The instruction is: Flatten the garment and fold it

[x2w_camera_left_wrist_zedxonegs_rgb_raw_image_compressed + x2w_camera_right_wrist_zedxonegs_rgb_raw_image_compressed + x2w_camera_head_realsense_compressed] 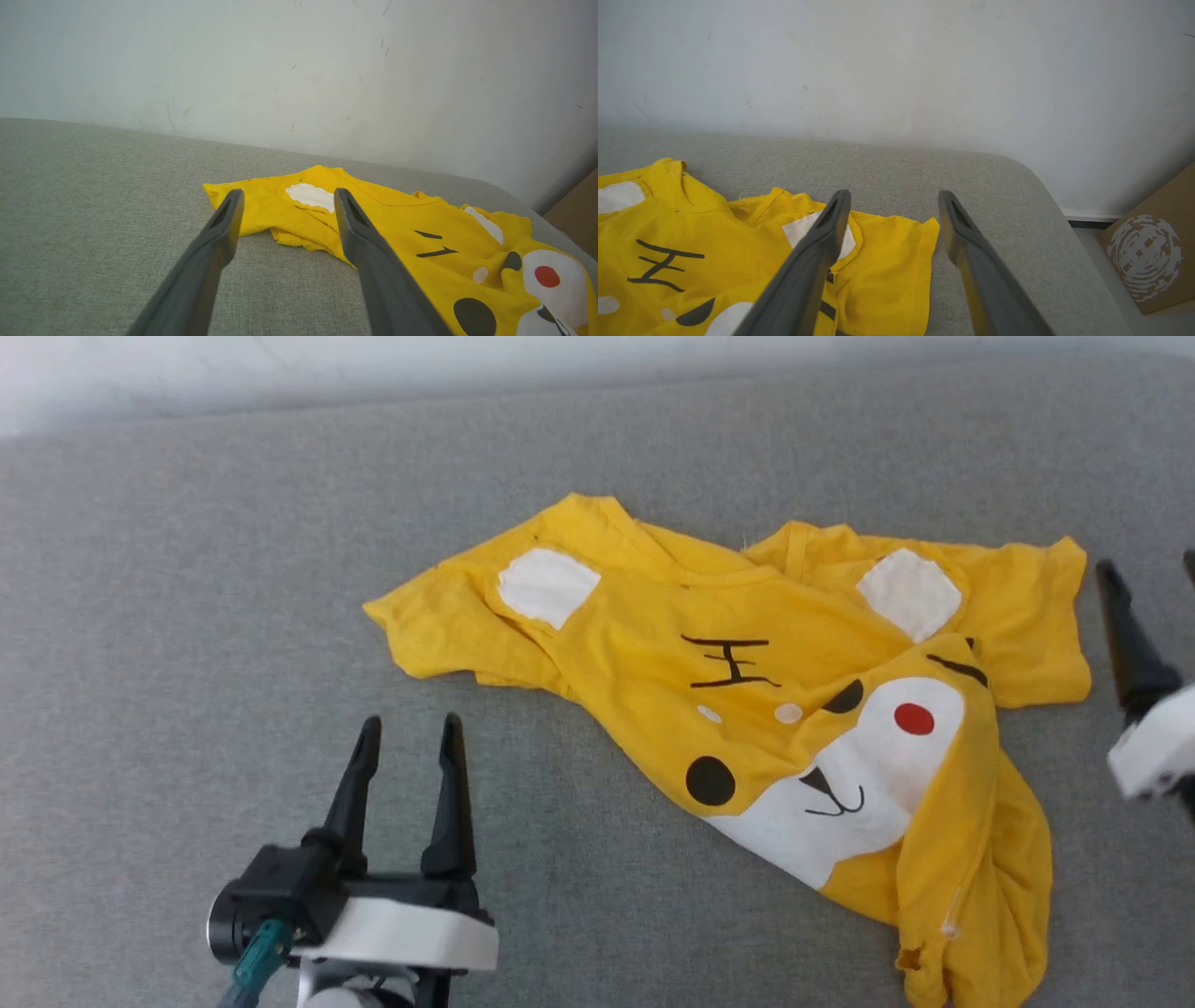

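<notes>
The garment (747,681), a bright yellow T-shirt with a cartoon animal face print, lies crumpled on the grey cushion, its lower part bunched toward the near right. My left gripper (411,728) stands open over bare cushion, just short of the shirt's left sleeve (247,205). In its wrist view the left gripper (285,198) frames that sleeve between empty fingers. My right gripper (1148,567) shows at the right edge beside the shirt's right sleeve. Its wrist view has the right gripper (894,198) open, above the sleeve's edge (924,242), holding nothing.
The grey cushion (233,569) runs wide to the left and ends at a pale wall (896,70) behind. Its rounded right end (1045,196) drops to the floor, where a brown cardboard box (1153,252) stands.
</notes>
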Motion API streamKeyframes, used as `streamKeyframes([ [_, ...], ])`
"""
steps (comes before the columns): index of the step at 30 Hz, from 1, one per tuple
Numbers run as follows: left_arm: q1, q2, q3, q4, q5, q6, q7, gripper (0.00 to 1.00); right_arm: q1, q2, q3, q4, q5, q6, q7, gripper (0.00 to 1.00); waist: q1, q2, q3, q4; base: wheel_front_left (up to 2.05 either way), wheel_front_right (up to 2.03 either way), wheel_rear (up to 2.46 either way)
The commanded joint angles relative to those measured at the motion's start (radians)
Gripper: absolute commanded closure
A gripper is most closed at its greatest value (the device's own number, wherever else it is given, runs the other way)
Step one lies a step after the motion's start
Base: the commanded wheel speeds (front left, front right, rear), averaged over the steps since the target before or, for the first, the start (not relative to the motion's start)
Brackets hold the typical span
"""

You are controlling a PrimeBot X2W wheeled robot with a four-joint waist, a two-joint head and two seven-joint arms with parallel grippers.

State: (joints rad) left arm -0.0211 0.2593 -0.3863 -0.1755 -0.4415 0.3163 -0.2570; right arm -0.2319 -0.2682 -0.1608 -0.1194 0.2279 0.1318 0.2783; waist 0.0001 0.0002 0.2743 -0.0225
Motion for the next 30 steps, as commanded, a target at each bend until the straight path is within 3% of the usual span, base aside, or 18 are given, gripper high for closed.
streamKeyframes([
  [1, -0.022, -0.001, 0.000, 0.005, 0.009, -0.008, -0.005, 0.00, -0.032, -0.012, 0.005, 0.021, 0.013, -0.001, 0.010, 0.00, -0.0001, -0.0002, 0.048, -0.013, 0.00, 0.00, 0.00],
  [4, -0.054, -0.003, -0.008, 0.012, 0.023, -0.016, -0.005, 0.00, -0.116, -0.065, 0.016, 0.111, 0.031, -0.001, 0.046, 0.00, -0.0001, -0.0002, 0.095, -0.011, 0.00, 0.00, 0.00],
  [10, -0.116, -0.012, -0.025, 0.021, 0.046, -0.022, -0.001, 0.00, -0.252, -0.106, 0.007, 0.295, 0.050, -0.001, 0.094, 0.00, -0.0001, -0.0002, 0.178, 0.015, 0.00, 0.00, 0.00],
  [23, -0.168, -0.031, -0.047, 0.037, 0.064, -0.023, 0.002, 0.00, -0.387, -0.132, 0.004, 0.529, 0.042, -0.001, 0.178, 0.00, -0.0001, -0.0002, 0.255, 0.082, 0.00, 0.00, 0.00],
  [24, -0.169, -0.031, -0.046, 0.037, 0.065, -0.022, 0.001, 0.00, -0.388, -0.128, 0.005, 0.542, 0.051, -0.001, 0.190, 0.41, -0.0001, -0.0002, 0.252, 0.085, 0.00, 0.00, 0.00],
  [26, -0.169, -0.032, -0.044, 0.036, 0.065, -0.020, 0.001, 0.00, -0.391, -0.118, 0.003, 0.553, 0.070, -0.001, 0.201, 1.00, -0.0001, -0.0002, 0.245, 0.089, 0.00, 0.00, 0.00],
  [30, -0.161, -0.032, -0.040, 0.041, 0.060, -0.016, 0.000, 0.00, -0.383, -0.107, -0.007, 0.543, 0.083, -0.001, 0.169, 1.00, -0.0001, -0.0002, 0.213, 0.087, 0.00, 0.00, 0.00],
])
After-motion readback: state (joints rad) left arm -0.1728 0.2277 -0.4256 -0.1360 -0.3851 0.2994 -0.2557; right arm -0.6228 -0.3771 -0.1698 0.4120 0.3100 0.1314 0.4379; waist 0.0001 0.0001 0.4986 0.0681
